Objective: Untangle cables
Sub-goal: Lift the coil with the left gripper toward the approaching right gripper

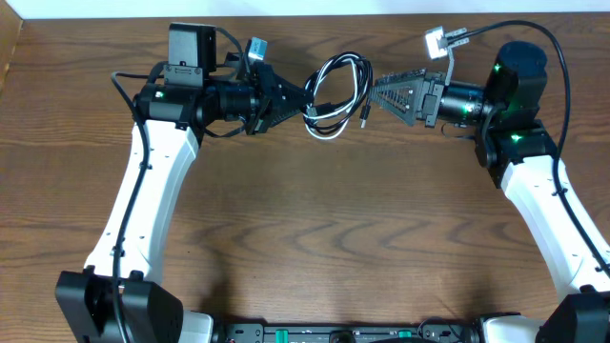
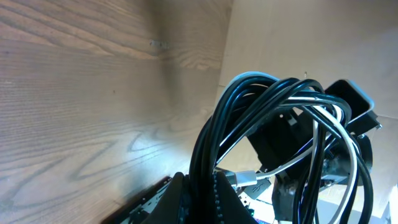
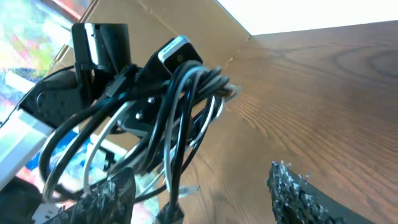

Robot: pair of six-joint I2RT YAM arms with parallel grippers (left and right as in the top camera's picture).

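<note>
The cables point(image 1: 339, 92) are a black cord and a white cord coiled together in one loop, held up over the back middle of the table. My left gripper point(image 1: 307, 103) is shut on the loop's left side; in the left wrist view its fingers point(image 2: 202, 194) clamp the black strands point(image 2: 261, 112), with a white plug point(image 2: 246, 178) beside them. My right gripper point(image 1: 375, 96) is open just right of the loop. In the right wrist view the bundle point(image 3: 180, 112) hangs by its left finger, beyond the jaws point(image 3: 199, 180), and a black plug point(image 3: 171, 214) dangles low.
The brown wooden table point(image 1: 334, 229) spreads below the arms. A pale wall runs along the table's back edge point(image 1: 305, 8). A white-faced camera point(image 1: 443, 40) sits on a bracket on the right arm. The arm bases stand at the front corners.
</note>
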